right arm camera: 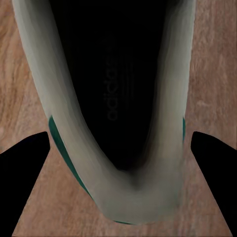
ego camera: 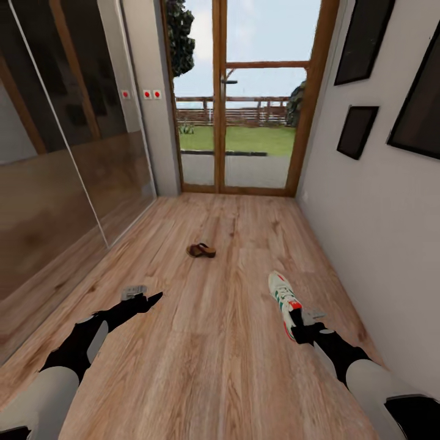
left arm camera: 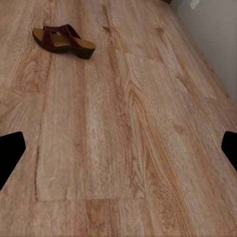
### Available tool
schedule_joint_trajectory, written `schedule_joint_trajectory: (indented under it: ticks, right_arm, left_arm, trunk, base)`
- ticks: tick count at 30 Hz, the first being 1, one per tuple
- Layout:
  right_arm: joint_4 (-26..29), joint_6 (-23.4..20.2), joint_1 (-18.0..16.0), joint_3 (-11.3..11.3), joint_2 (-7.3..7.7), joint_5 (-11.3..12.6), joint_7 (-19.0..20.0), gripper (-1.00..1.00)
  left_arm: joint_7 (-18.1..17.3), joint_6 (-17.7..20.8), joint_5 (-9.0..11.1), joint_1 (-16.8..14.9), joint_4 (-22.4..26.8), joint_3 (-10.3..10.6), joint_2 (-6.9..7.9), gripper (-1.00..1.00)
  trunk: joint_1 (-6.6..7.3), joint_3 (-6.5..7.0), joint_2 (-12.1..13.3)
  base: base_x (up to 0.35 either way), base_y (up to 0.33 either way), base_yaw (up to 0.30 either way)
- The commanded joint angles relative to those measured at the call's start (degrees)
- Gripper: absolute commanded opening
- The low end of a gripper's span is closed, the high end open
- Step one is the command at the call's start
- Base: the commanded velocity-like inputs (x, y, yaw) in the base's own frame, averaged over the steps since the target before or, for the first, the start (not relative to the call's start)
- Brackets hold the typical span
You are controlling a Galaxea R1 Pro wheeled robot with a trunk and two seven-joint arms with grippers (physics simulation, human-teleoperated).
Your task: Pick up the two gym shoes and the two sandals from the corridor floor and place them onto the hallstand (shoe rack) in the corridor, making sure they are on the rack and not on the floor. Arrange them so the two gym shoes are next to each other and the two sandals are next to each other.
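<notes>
Right end effector (ego camera: 297,324): I see it well above the corridor floor (ego camera: 208,342), right at the heel of one gym shoe (ego camera: 284,300). In my right wrist view its dark fingertips (right arm camera: 24,168) stand on either side of the shoe's heel end (right arm camera: 113,148); whether they touch the shoe I cannot tell.
Gym shoe: white with green stripes and an orange-red heel patch, at my right gripper, toe pointing away from me.
Left end effector (ego camera: 146,298): it hangs above bare planks at my left, well apart from the shoe. In my left wrist view both fingertips (left arm camera: 10,153) sit at the picture's edges — spread wide, empty.
Sandal (ego camera: 200,250): one dark brown sandal lies on the floor further ahead, near the middle of the corridor, also seen in my left wrist view (left arm camera: 63,41).
Far end: a wood-framed glass door (ego camera: 244,98) closes the corridor, lawn and fence beyond.
Left side: a glossy mirrored wall panel (ego camera: 55,153).
</notes>
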State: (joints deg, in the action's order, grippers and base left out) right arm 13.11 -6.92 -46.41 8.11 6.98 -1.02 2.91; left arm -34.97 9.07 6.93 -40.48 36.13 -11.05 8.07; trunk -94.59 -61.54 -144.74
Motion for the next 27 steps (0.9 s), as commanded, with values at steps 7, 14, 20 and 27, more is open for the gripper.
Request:
schedule_joint_trajectory:
  ticks: [7, 14, 20, 27]
  right_arm:
    - [0.1, -0.4, 0.0, 0.3, 0.05, -0.1, 0.1, -1.0]
    - [0.1, -0.4, 0.0, 0.3, 0.05, -0.1, 0.1, -1.0]
    - [0.1, -0.4, 0.0, 0.3, 0.05, -0.1, 0.1, -1.0]
    - [-0.2, -0.4, 0.0, 0.3, 0.05, -0.1, 0.1, -1.0]
  left_arm:
    - [-0.2, 0.6, 0.5, 0.0, 0.0, -0.1, -0.14, 1.0]
    - [-0.2, 0.6, 0.5, 0.0, 0.0, -0.1, -0.15, 1.0]
    - [-0.2, 0.6, 0.5, 0.0, 0.0, -0.1, -0.16, 1.0]
    - [-0.2, 0.5, 0.5, 0.0, 0.0, 0.7, -0.17, 1.0]
  trunk:
    - [-0.02, -0.05, 0.0]
    - [-0.02, -0.05, 0.0]
    - [-0.02, -0.05, 0.0]
    - [-0.02, -0.05, 0.0]
  base:
    - [0.35, 0.0, 0.298]
    - [0.35, 0.0, 0.297]
    - [0.35, -0.03, 0.159]
    - [0.347, -0.159, 0.021]
